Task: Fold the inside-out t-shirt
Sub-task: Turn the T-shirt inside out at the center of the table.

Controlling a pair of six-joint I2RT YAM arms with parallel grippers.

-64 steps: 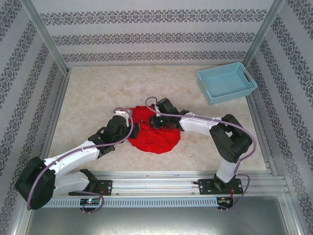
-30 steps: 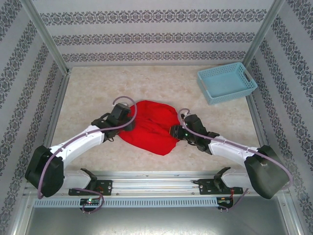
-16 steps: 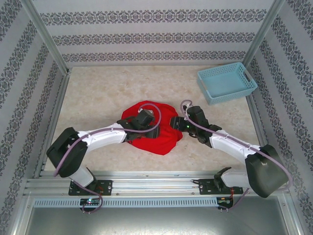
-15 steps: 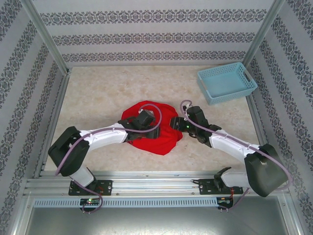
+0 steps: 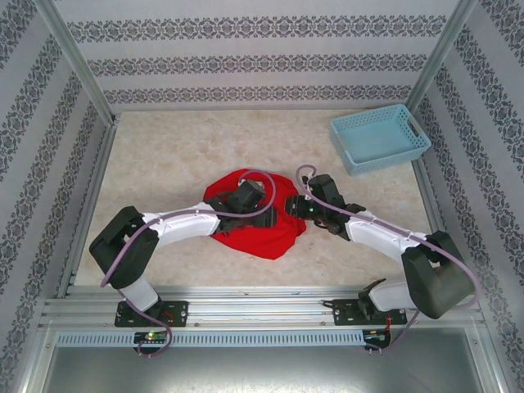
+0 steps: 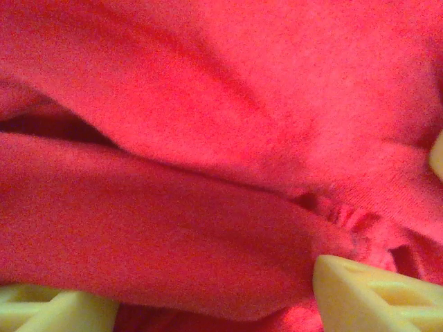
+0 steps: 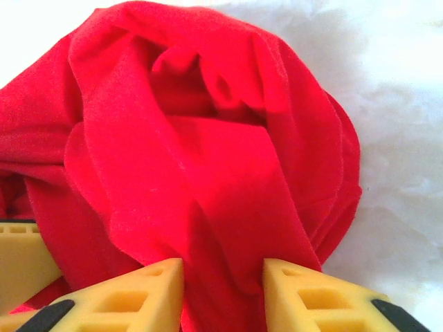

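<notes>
- The inside-out t-shirt (image 5: 260, 233) lies bunched on the desk (image 5: 164, 164), well apart from the basket (image 5: 385, 160), to its near left.
- On the shirt's basket side, the right gripper (image 7: 221, 277) is closing over a fold of the shirt.
- On the side away from the basket, the left gripper (image 6: 208, 294) is spread wide over the cloth.

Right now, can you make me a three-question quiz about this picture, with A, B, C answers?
1. Where is the basket on the table?
A) far right corner
B) near left corner
C) right in the middle

2. What colour is the t-shirt?
A) green
B) red
C) yellow

3. How does the t-shirt lie?
A) folded flat
B) crumpled in a heap
C) hanging up

Answers: 1 A, it sits far right, apart from the t-shirt. 2 B, the cloth is bright red. 3 B, it is bunched and wrinkled.
</notes>
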